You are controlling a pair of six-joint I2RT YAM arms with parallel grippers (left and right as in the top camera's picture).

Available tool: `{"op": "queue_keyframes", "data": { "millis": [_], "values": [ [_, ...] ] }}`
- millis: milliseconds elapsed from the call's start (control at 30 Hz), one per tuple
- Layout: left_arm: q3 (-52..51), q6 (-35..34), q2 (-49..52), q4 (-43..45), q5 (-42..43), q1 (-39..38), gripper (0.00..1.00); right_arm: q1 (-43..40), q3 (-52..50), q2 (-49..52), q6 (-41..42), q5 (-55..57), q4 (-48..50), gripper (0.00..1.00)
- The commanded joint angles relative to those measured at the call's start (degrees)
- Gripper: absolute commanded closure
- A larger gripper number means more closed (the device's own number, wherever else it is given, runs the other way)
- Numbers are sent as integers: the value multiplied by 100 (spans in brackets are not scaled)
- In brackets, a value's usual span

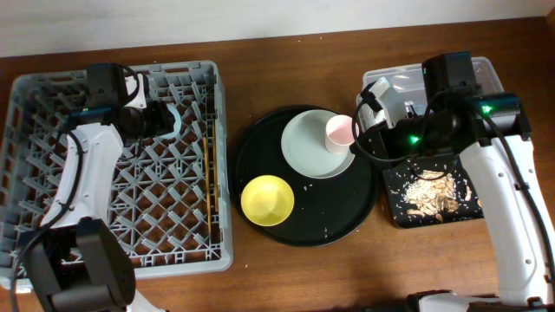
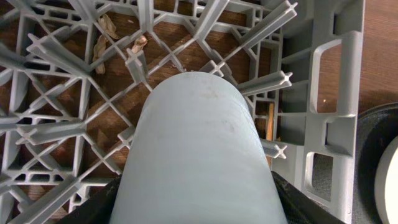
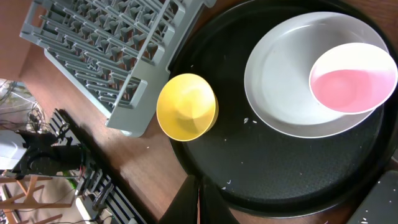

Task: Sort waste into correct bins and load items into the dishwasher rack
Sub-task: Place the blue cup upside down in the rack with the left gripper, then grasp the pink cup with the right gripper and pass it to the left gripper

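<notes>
dishwasher rack (image 1: 52,173): grey pegged crate at the left of the table.
left gripper (image 1: 165,119): above the rack's upper middle, with its black fingers (image 2: 99,205) clamped on both sides of the light-blue cup.
light-blue cup (image 2: 199,155): held on its side over the pegs; whether it touches them cannot be told.
chopsticks (image 1: 208,173): lying in the rack along its right wall.
round black tray (image 1: 347,217): centre of the table, just right of the rack, with a few pale crumbs on it.
yellow bowl (image 1: 266,199): upright on the tray's near-left part.
plate (image 1: 308,143): on the tray's far-right part.
pink cup (image 1: 339,132): upright on the plate's right side.
right gripper (image 1: 371,121): over the tray's right rim, just beside the pink cup; its fingers are nearly shut.
clear tub (image 1: 490,74): far right, largely under the right arm.
black rectangular tray (image 1: 395,212): just in front of the tub, holding beige food scraps (image 1: 434,192).
</notes>
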Motion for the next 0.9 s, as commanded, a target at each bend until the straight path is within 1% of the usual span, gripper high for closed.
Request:
{"op": "queue_keyframes", "data": {
  "millis": [0, 33, 100, 133, 167, 200, 233, 267, 300, 367, 400, 433, 467, 500, 533, 567, 633, 667, 733, 867],
  "values": [
    [9, -28, 35, -2, -85, -7, 2, -22, -33, 15, 24, 52, -22, 94],
    [11, -28, 35, -2, -85, -7, 1, -22, -33, 15, 22, 52, -24, 90],
    [26, -28, 28, 4, -76, -7, 1, -22, -33, 15, 22, 52, -39, 87],
    [50, -28, 24, 7, -76, -7, 1, -22, -33, 15, 22, 52, -44, 81],
    [153, -26, 9, -22, -66, -7, 1, -22, -33, 15, 24, 52, -48, 64],
    [271, -26, -50, -79, -35, -7, 1, -22, -33, 15, 22, 52, -46, 55],
    [339, -28, -114, -122, -17, -7, 1, -22, -33, 15, 22, 52, -39, 54],
    [424, -28, -328, -197, 138, -7, 4, -22, -33, 15, 20, 55, -13, 53],
    [433, -33, -555, -278, 286, -7, 9, -22, -33, 15, 7, 96, 9, 54],
    [433, -177, -1095, -896, 407, -7, 27, -22, -33, 22, 31, 474, 87, 54],
    [433, -175, -1246, -1189, 553, -13, 37, -22, -33, 57, 85, 588, 133, 54],
    [433, -173, -1388, -1637, 680, -17, 55, -20, -33, 125, 173, 588, 203, 53],
    [433, -173, -1414, -1928, 682, -20, 57, -13, -35, 205, 212, 588, 297, 54],
    [431, -170, -1412, -2184, 680, -24, 57, 24, -44, 319, 223, 590, 411, 54],
    [404, -153, -1412, -2444, 678, -33, 51, 98, -63, 507, 293, 638, 546, 54],
    [398, -153, -1412, -2583, 682, -33, 48, 164, -70, 651, 522, 817, 643, 54],
    [398, 164, -1412, -2859, 739, -107, 42, 518, -70, 1250, 887, 1578, 1091, 54],
    [391, 236, -1412, -2905, 782, -210, 40, 774, -70, 1622, 979, 1915, 1449, 58],
    [389, 236, -1412, -2918, 778, -378, 39, 1123, -70, 2046, 975, 2518, 1884, 66],
    [387, 385, -1412, -2898, 737, -629, 39, 1532, -70, 2520, 975, 3805, 2376, 66]
  ]
}}
